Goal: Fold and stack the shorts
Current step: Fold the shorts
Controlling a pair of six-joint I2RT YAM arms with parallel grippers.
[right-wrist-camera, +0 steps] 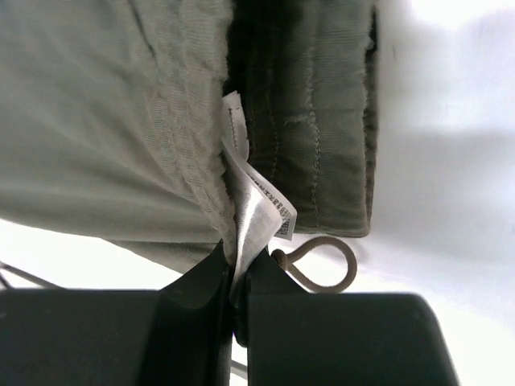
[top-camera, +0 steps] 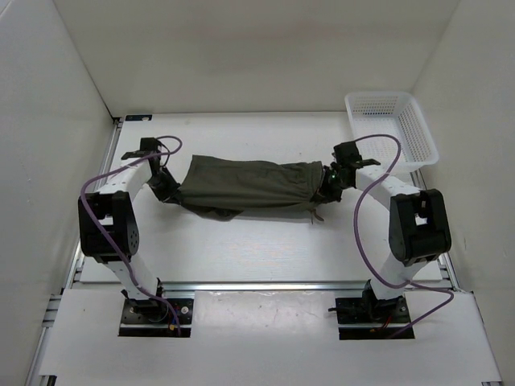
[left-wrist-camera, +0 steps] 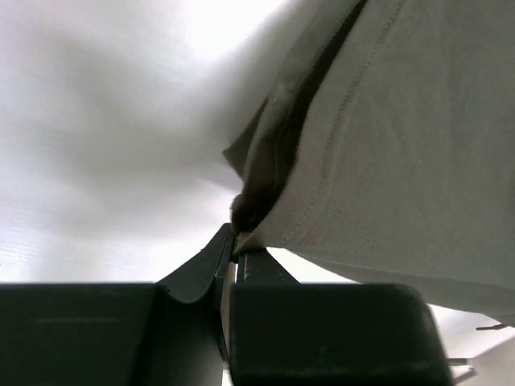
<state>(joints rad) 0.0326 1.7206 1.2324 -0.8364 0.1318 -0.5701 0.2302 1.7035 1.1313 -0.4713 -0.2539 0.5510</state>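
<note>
Over the worktop [top-camera: 241,249], shorts [top-camera: 241,186] are clamped taut by left claw [left-wrist-camera: 232,251] and right claw [right-wrist-camera: 238,269]; thin edges could be pulled free.

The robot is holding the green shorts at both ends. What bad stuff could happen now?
1. The right fingers seem to pinch mostly the white label at the waistband, so the shorts might slip out there.
2. The left fingers grip only a small edge of cloth, which could pull free if the arms pull apart.
3. The loose drawstring dangles right beside the right fingers and could snag.
</note>
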